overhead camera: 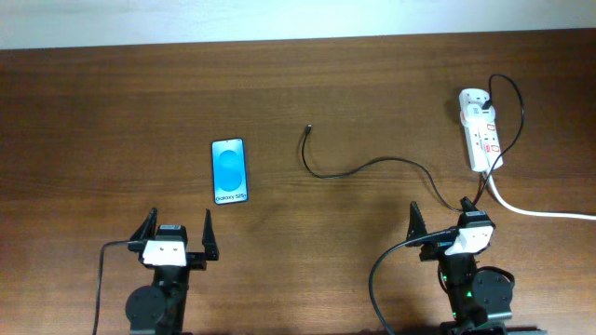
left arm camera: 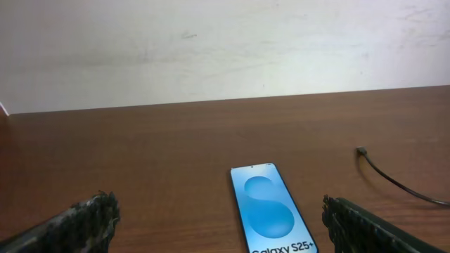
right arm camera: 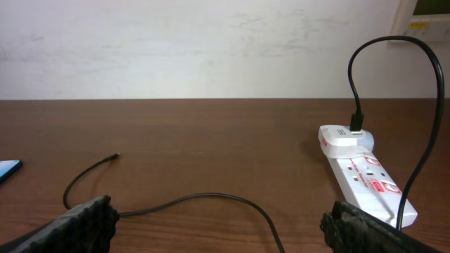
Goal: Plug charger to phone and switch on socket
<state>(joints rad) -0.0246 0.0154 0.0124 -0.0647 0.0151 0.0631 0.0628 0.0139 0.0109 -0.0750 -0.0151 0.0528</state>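
The phone [overhead camera: 230, 171] lies flat on the table, blue screen up, "Galaxy" text at its near end; it also shows in the left wrist view [left arm camera: 271, 216]. The charger cable [overhead camera: 372, 166] curves across the table, its plug tip [overhead camera: 308, 129] lying free right of the phone; the tip shows in both wrist views [left arm camera: 361, 150] [right arm camera: 114, 157]. The cable's other end sits in an adapter on the white socket strip [overhead camera: 481, 129] [right arm camera: 363, 172] at the far right. My left gripper [overhead camera: 177, 229] [left arm camera: 219, 223] is open, just short of the phone. My right gripper [overhead camera: 450, 220] [right arm camera: 219, 223] is open over the cable.
The strip's thick white cord [overhead camera: 535, 210] runs off to the right edge. A pale wall [left arm camera: 225, 49] stands behind the table's far edge. Brown wooden tabletop [overhead camera: 112, 112] stretches left and behind the phone.
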